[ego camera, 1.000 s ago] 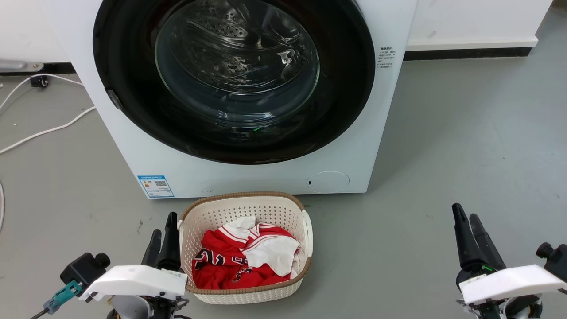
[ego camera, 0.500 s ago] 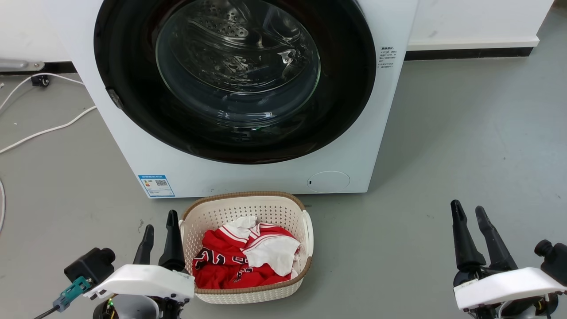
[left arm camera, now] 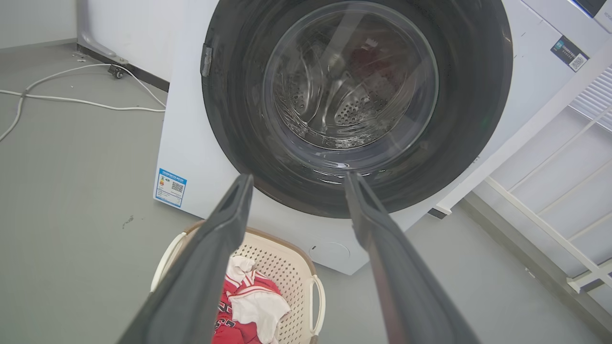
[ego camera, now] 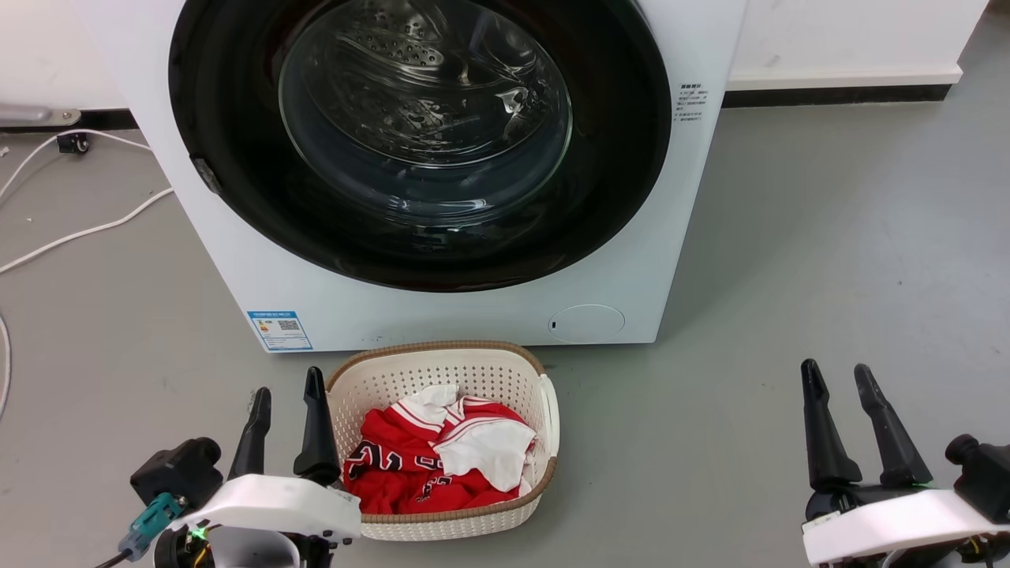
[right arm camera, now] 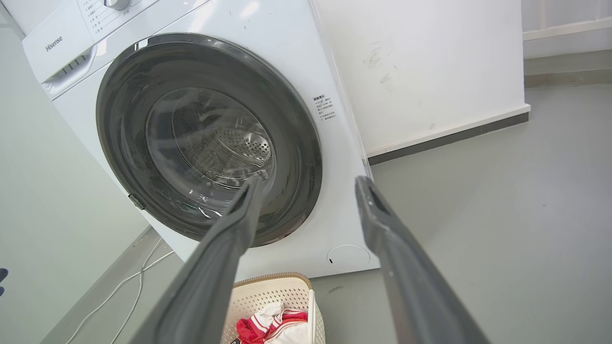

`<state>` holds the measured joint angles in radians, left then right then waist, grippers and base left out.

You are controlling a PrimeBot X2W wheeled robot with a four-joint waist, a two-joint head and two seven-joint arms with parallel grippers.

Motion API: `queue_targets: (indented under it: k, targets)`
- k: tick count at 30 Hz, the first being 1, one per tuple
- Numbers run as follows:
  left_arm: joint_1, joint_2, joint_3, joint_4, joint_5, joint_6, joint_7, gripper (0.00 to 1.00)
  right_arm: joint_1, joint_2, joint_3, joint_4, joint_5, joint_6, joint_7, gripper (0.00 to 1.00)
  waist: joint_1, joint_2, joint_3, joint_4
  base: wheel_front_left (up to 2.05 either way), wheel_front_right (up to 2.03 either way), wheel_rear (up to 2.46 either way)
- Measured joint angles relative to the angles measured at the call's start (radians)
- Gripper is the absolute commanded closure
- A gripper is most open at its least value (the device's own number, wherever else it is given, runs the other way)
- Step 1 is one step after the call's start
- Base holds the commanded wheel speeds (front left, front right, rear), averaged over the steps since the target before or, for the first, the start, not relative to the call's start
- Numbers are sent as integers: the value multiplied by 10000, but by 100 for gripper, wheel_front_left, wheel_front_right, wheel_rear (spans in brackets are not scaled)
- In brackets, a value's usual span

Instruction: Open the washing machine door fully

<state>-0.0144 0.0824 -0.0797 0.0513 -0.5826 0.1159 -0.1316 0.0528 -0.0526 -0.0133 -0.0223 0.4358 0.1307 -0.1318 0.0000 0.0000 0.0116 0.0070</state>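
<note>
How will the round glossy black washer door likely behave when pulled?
The round glossy black door is probably rigid, swinging rather than flexing. Its gloss suggests a grip may slip; the small grey tab on its rim looks the likeliest purchase.

Bright even light, soft shadows, glints on the washing machine door [ego camera: 426,142].

Looks down from the head, close, onto the washing machine [ego camera: 268,284] front and laundry basket [ego camera: 394,379]. Faces forward from low at near left on the left wrist, from low at near right on the right wrist. Shares washing machine door [ego camera: 623,158] and laundry basket in all three.
</note>
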Motion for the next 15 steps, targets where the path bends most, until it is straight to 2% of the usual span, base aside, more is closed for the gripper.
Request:
queue_targets:
  k: [15]
  targets:
    - [126,-46,-79,-130,1484,73,-380,0,313,0,130,-284,-1220,2,-366,0,0,0,19,36,0,0,0]
